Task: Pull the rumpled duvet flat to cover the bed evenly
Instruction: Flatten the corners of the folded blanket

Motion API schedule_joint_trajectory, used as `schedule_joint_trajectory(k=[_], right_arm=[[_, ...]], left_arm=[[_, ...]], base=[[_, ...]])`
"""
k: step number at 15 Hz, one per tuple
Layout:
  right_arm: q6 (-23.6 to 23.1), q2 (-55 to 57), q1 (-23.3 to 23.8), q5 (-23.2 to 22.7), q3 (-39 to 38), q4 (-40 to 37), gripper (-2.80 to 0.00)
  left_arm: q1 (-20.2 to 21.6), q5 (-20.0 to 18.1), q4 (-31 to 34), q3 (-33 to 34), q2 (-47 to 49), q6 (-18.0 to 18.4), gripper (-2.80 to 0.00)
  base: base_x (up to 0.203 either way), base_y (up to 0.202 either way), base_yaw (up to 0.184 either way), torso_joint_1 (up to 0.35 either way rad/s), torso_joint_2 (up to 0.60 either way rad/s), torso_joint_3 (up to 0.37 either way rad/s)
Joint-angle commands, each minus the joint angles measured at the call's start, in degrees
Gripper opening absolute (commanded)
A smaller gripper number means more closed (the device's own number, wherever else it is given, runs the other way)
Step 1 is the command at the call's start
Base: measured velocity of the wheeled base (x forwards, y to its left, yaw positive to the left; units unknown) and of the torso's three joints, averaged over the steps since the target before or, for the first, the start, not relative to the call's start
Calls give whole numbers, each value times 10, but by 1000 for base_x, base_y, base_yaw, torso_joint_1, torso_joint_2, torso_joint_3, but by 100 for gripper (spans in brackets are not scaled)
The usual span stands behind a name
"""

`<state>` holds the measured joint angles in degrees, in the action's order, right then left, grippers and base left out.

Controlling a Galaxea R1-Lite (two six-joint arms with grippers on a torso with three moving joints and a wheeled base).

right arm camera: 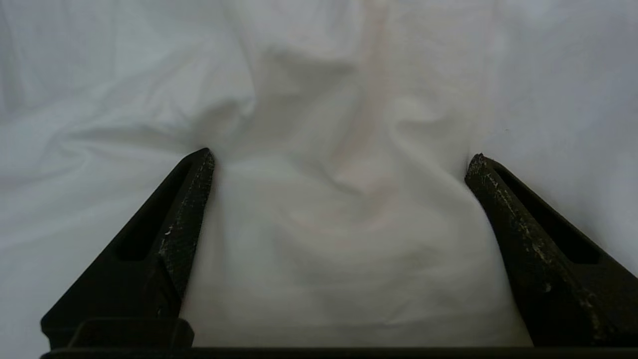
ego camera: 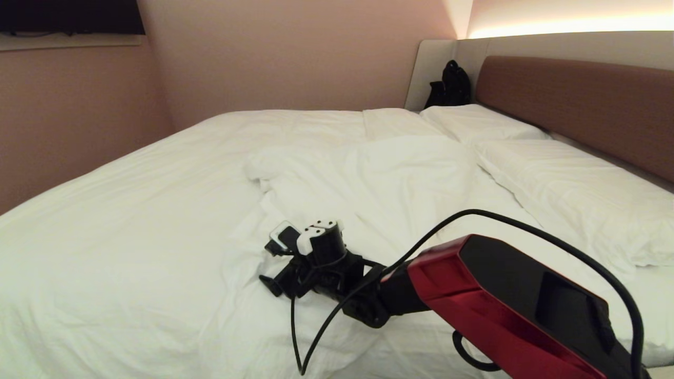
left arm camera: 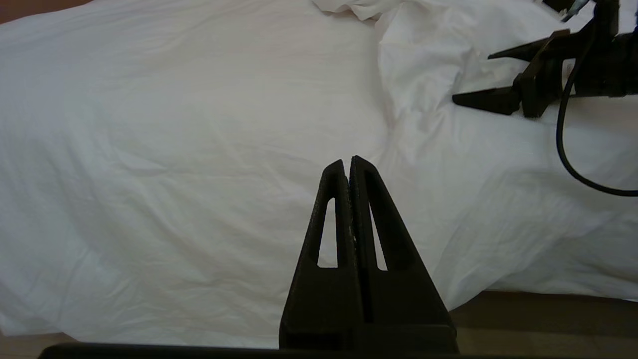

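The duvet point(ego camera: 158, 210) lies across the bed point(ego camera: 653, 295), smooth over the robot's left part and bunched into a rumpled fold point(ego camera: 368, 173) near the middle, just short of the pillows point(ego camera: 568, 184); two pillows rest side by side against the headboard point(ego camera: 579, 100), and a dark bag point(ego camera: 450, 84) stands in the far corner beside it. The right arm point(ego camera: 500, 300), red and black with a cable point(ego camera: 526, 226) looping over it, reaches out over the bed; its right pincer point(ego camera: 271, 281) is low over the wrinkled cloth near the fold, fingers spread wide; in the right wrist view the two fingertips point(right arm camera: 199, 164) stand far apart with a hump of white cloth between them, nothing clamped. The left pincer point(left arm camera: 348, 167) hangs by the bed's near edge, over the smooth part, its fingers pressed together and empty; from there the right pincer shows off to the side over the rumpled cloth.
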<state>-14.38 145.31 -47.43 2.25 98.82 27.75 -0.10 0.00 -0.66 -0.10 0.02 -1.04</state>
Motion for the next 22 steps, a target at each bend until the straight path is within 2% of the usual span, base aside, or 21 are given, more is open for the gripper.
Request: schedule_joint_trajectory(k=[1,5,6,17,22], right_arm=[[-1,24,2,2,9,-22,0],[-1,43,8,2,9,-24,0],[-1,45,8,2,9,-24,-280],[1,43,9,11,8,-24,-280],[5,-14,15,21,-19,-23,-280]], left_arm=[[0,0,0,0,0,0,-280],[0,0,0,0,0,0,-280],[0,0,0,0,0,0,-280],[0,0,0,0,0,0,-280],[0,0,0,0,0,0,-280]], base=[[0,0,0,0,0,0],[0,0,0,0,0,0],[0,0,0,0,0,0],[0,0,0,0,0,0],[0,0,0,0,0,0]])
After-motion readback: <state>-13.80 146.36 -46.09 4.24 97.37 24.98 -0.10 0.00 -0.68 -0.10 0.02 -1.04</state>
